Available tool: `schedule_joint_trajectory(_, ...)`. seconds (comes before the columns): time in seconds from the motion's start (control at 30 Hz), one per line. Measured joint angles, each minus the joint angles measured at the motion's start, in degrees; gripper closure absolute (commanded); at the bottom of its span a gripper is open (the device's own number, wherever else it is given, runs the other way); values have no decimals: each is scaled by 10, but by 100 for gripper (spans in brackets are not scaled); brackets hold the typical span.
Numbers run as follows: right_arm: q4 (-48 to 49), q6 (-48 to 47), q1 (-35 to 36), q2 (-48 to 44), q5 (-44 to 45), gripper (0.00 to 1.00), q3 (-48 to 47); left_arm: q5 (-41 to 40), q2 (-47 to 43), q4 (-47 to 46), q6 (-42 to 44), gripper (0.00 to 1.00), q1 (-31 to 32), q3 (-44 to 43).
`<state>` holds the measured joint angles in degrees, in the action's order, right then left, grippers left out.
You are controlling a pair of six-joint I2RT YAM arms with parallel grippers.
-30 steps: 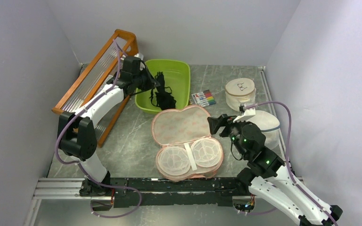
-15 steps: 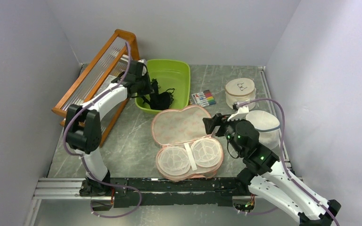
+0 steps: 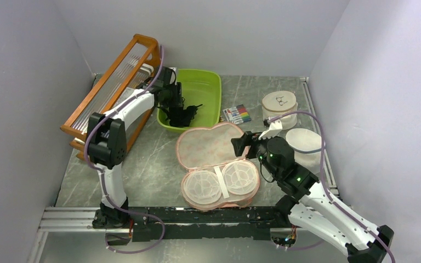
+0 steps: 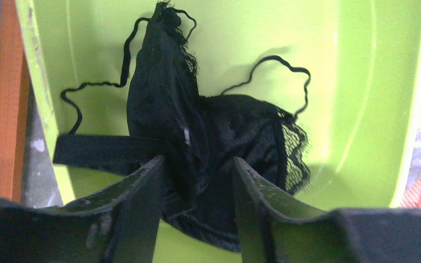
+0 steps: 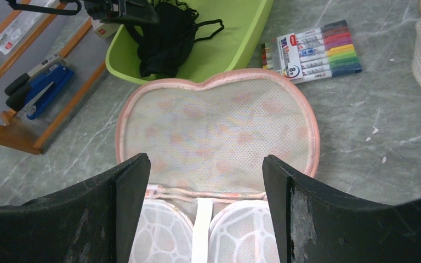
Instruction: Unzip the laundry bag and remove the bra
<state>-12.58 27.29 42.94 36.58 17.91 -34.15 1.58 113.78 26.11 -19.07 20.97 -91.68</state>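
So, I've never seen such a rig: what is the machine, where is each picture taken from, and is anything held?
Two robot arms are bolted at a table's near edge, each with a two-finger gripper. The wide picture looks down from above and behind; the other two come from wrist cameras. On the table lie an open laundry bag, a green tub, markers, white tubs and a wooden rack. The bra lies in the tub. The left gripper is open with its fingers either side of it; the right gripper hangs open above the bag. Nothing is held.
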Motion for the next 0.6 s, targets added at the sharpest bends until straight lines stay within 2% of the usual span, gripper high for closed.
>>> schedule_joint_trajectory(0.4,57,9,0,58,-32,24,20,-2,-214,16,8,15,7,111)
schedule_joint_trajectory(0.6,82,12,0,89,-53,24,26,-10,-221,30,9,16,8,135)
